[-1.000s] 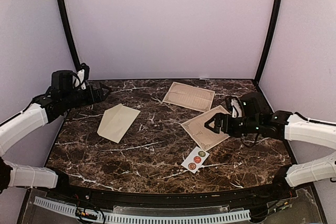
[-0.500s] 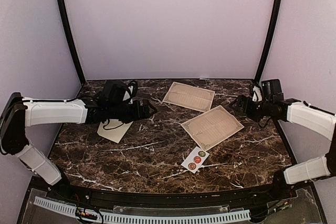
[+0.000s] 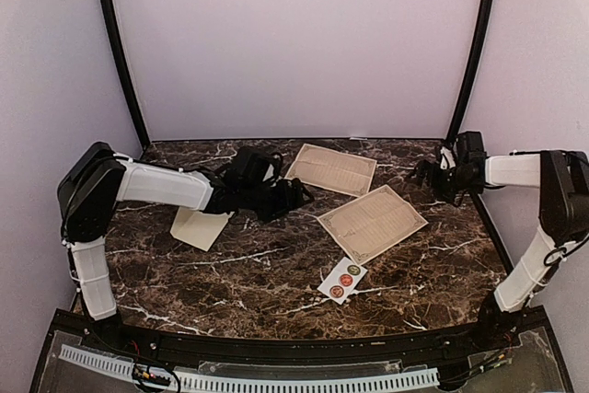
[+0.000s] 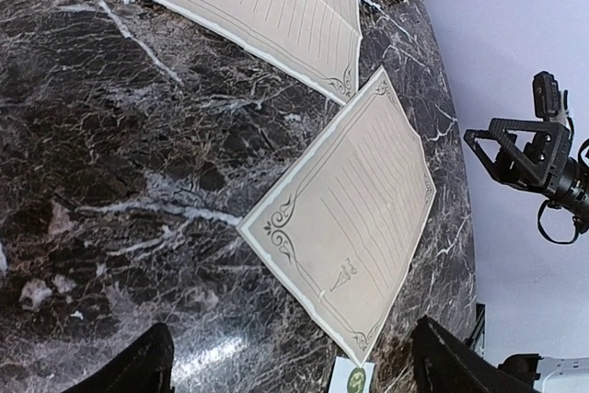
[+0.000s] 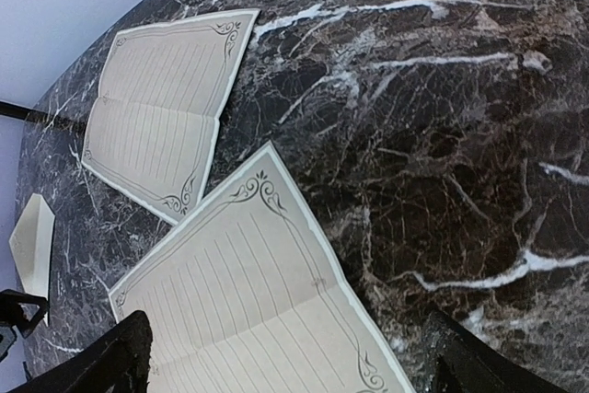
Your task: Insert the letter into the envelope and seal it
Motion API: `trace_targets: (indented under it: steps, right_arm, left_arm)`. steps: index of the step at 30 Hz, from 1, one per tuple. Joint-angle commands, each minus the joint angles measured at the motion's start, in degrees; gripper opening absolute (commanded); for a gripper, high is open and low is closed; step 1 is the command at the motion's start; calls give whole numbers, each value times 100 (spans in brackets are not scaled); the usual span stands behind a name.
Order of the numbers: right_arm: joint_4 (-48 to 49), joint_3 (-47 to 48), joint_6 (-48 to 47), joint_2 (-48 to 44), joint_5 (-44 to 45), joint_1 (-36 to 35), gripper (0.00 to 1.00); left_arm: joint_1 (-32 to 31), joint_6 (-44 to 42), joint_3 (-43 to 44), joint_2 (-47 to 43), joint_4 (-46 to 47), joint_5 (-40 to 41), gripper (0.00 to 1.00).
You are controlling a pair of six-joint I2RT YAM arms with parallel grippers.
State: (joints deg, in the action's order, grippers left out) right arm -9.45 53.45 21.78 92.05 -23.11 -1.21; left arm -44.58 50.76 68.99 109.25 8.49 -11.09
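Observation:
The cream envelope [image 3: 196,225] lies flat at the left of the marble table, its upper part hidden under my left arm; it shows edge-on in the right wrist view [image 5: 32,241]. Two tan bordered letter sheets lie unfolded: one at the back centre [image 3: 331,169] [image 4: 248,6] [image 5: 161,112], one right of centre [image 3: 373,222] [image 4: 354,218] [image 5: 248,310]. My left gripper [image 3: 296,194] [image 4: 294,370] is open and empty, just left of the sheets. My right gripper [image 3: 425,175] [image 5: 294,365] is open and empty at the back right, past the nearer sheet's far corner.
A small white sticker strip [image 3: 342,279] with round dots lies near the front, below the right sheet; its tip shows in the left wrist view [image 4: 354,379]. Black frame posts stand at the back corners. The table edge runs close to the right gripper.
My left arm has swung from the back left across the envelope to the table's centre. My right gripper has pulled back off the right sheet to the back right corner.

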Motion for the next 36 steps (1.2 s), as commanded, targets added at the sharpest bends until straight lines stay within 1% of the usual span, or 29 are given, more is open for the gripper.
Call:
trace_targets:
  steps: [1,7,9,16,19,21,25,27,30,36]
  right_arm:
    - [199,553,-274,535,-212,63,99]
    - [87,1033,-398,1172,-237,69,98]
    - [43,1107,-423,1294,-232,284,98]
    - [-49,1272,-617,1613,-336,473,98]
    - [-183,1429,-742,1808,-578,475,98]
    - [-244,1488,-786,1915,-816,475,96]
    - [-262,1368,-862,1945,-1295,458,93]
    - [-295,1283,-877,1933,-1429,428,91]
    - [-411,1108,-901,1922,-1442,360,85]
    - [-456,639,-877,1803,-1460,169,79]
  left_arm:
    - [4,113,394,251,75,-93,88]
    - [4,176,609,687,78,-156,88]
    - [2,207,679,792,71,-193,87]
    - [4,260,722,982,46,-206,87]
    - [4,314,713,1067,136,-275,86]
    - [2,352,714,1112,219,-347,83]
    - [9,397,716,1193,337,-508,78]
    - [-12,407,712,1221,369,-578,74]
    - [-42,415,712,1270,393,-620,72]
    - [-129,493,712,1387,553,-755,70]
